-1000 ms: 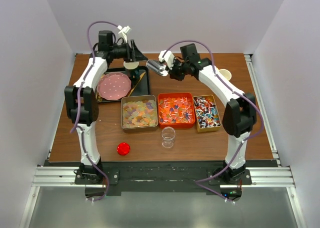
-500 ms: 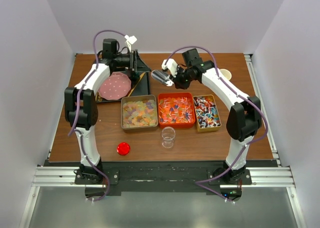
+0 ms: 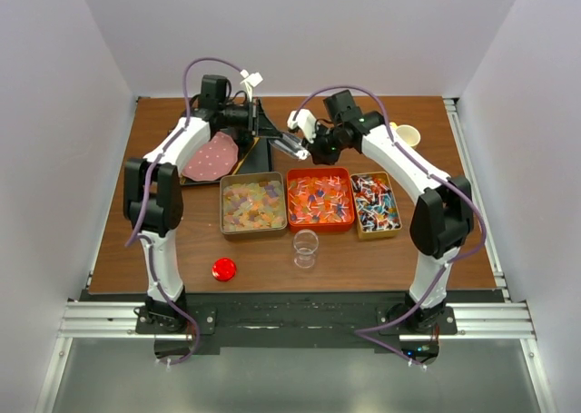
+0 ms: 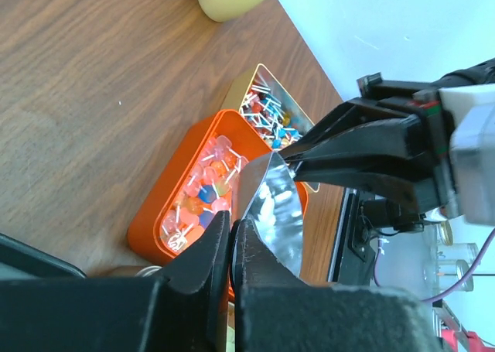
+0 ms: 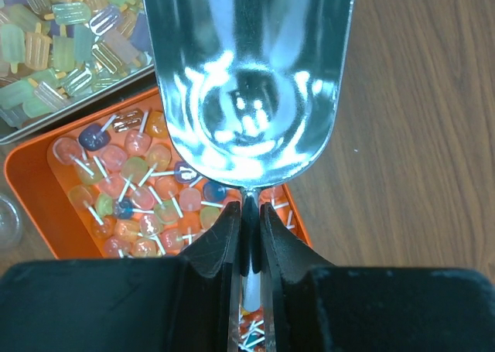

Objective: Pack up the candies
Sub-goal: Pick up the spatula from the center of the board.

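Scoop (image 5: 247, 73) lower now, candies (image 5: 147, 182) beneath right pincer (image 5: 249, 213).

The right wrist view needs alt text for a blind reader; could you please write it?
The right gripper clamps the handle of a shiny metal scoop, its bowl apparently empty, above an orange tray of stick lollipops. A grey tin of pastel ice-lolly-shaped candies lies upper left, brown wooden table to the right.

We see a red disc (image 3: 223, 269) at 7 o'clock, glass (image 3: 306, 248) at 6, pink plate (image 3: 209, 157) on black tray (image 3: 259, 163) at 10, yellow cup (image 3: 408, 135) at 2, scoop (image 5: 247, 73) at 12.
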You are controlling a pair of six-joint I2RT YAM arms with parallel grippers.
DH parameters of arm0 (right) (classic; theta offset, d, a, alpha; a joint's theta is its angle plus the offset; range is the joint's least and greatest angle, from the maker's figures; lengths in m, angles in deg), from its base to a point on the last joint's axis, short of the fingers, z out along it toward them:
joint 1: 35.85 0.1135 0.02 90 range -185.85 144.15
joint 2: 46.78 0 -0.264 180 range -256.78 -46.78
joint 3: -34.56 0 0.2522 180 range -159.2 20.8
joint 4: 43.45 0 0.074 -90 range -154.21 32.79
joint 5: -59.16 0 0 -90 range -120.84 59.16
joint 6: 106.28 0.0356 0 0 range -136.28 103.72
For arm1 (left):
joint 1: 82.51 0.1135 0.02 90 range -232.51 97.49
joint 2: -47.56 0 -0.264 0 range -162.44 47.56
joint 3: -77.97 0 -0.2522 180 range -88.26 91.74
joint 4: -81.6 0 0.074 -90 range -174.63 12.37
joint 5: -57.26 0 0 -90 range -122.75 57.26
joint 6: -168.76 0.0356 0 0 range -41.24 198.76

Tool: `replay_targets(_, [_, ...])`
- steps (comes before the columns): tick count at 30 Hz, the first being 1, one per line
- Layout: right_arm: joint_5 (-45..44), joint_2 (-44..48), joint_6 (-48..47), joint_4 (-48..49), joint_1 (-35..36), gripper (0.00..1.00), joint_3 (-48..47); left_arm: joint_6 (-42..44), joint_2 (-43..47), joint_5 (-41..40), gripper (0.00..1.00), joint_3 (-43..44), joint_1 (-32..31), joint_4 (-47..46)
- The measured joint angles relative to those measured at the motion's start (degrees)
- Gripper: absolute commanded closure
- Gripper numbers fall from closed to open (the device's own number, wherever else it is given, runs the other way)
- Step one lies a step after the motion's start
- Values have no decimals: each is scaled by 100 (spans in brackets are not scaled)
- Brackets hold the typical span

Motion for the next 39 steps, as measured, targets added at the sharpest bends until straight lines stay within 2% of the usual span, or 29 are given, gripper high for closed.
replay_targets(6, [9, 367, 103, -57, -2, 98, 166, -131, -2, 302, 100, -50, -11, -146])
replay_targets(7, [13, 483, 125, -66, -2, 79, 243, -227, -2, 426, 100, -109, -11, -286])
replay_targets(10, [105, 874, 219, -85, -39, 57, 494, -544, -15, 780, 100, -297, -24, -638])
replay_targets(13, [595, 1290, 496, -122, -205, 50, 651, -813, -109, 1099, 100, -380, -20, -894])
replay_targets(18, [1980, 1703, 1311, 146, -1539, 48, 656, -1436, -245, 1440, 100, -577, -15, -1602])
replay_targets(20, [2317, 1720, 1471, 212, -1784, 45, 658, -1770, -275, 1545, 100, -688, -17, -2006])
replay_targets(24, [2850, 1742, 1714, 457, -1641, 43, 896, -2400, -293, 1733, 100, -857, -28, -2726])
replay_targets(28, [2929, 1742, 1679, 592, -1381, 42, 1237, -3016, -295, 1871, 100, -1005, -81, -3412])
replay_targets(32, [2741, 1742, 1585, 761, -1182, 44, 1427, -3257, -297, 1902, 100, -1036, -138, -3668])
replay_targets(39, [2529, 1742, 1305, 885, -957, 52, 1425, -3442, -315, 1888, 100, -1036, -138, -3853])
